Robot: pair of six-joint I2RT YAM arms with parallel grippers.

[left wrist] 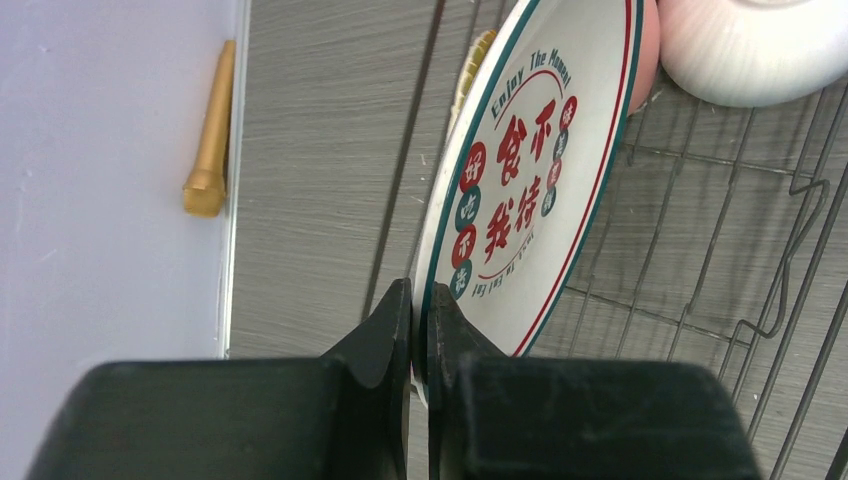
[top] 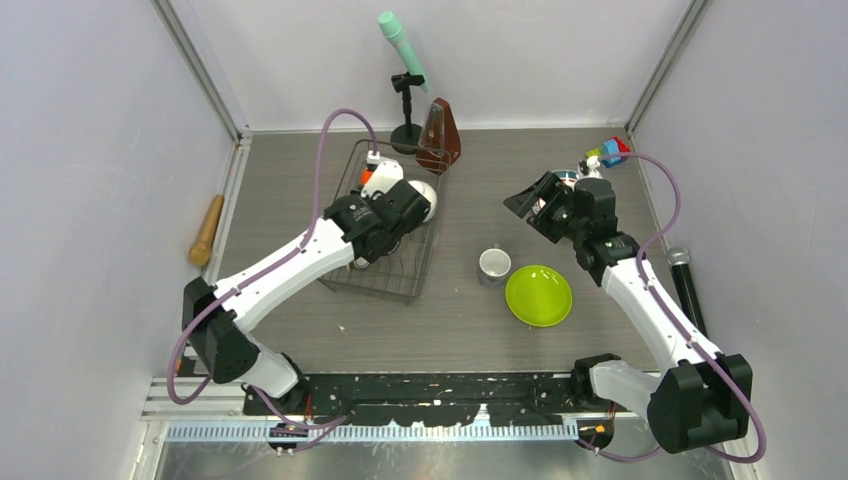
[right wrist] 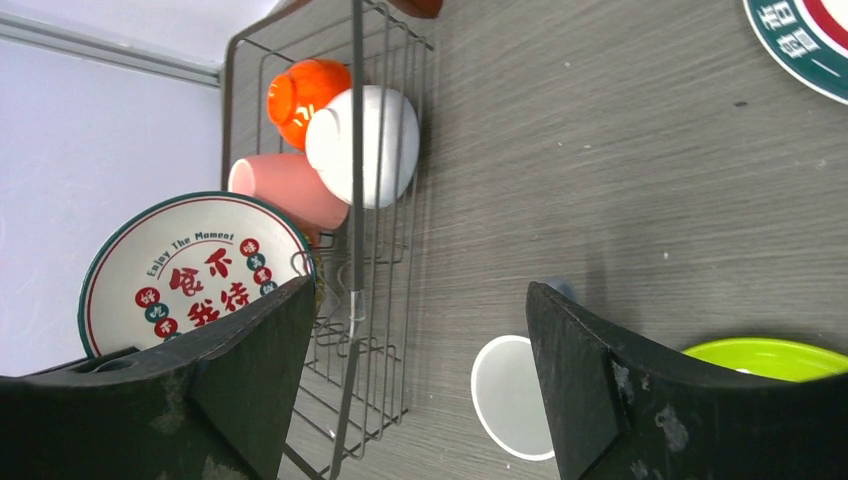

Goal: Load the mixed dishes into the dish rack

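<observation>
Grey wood-grain table (top: 470,200), white enclosure walls. Marked plate (left wrist: 530,180) stands on edge in the rack (top: 390,275), left side, tilted. Pink mug (right wrist: 285,190) and white bowl (right wrist: 365,145) sit just beside it. Left gripper (left wrist: 420,330) pinches the plate's rim. Right gripper (right wrist: 415,310) is spread wide, empty. Cup (top: 493,266) and green plate (top: 538,295) lie outside on the table. Risk: cannot tell whether the rim sits between prongs. Released unseated, the plate likely tips onto the mug or slides flat.

Dish rack (top: 385,270) centre-left of the top view, bowl (top: 425,197) in its far end, metronome (top: 439,135) behind, cup (top: 493,266) just left of plate (top: 539,295) at right.
</observation>
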